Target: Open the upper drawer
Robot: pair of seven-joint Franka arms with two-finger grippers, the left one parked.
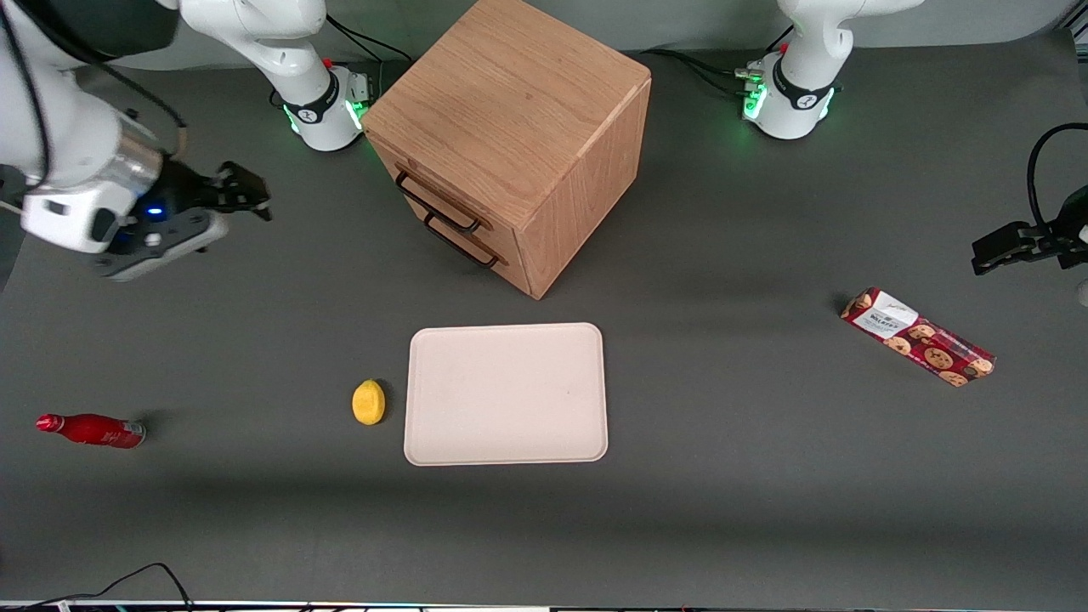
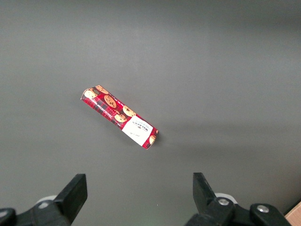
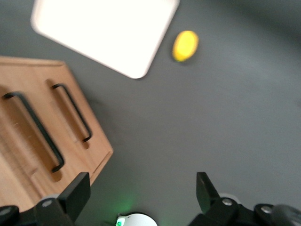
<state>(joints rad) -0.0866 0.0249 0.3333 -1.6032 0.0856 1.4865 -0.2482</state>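
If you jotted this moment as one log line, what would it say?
stage: approach | hand: open, holding nothing, in front of cabinet, apart from it | upper drawer: shut, handle untouched

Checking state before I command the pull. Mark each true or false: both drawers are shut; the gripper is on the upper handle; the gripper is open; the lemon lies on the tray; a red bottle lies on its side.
1. Both drawers shut: true; the upper drawer sits flush in the cabinet.
2. False: the gripper hangs apart from it, toward the working arm's end.
3. True.
4. False: the lemon lies beside the tray.
5. True: the red bottle.
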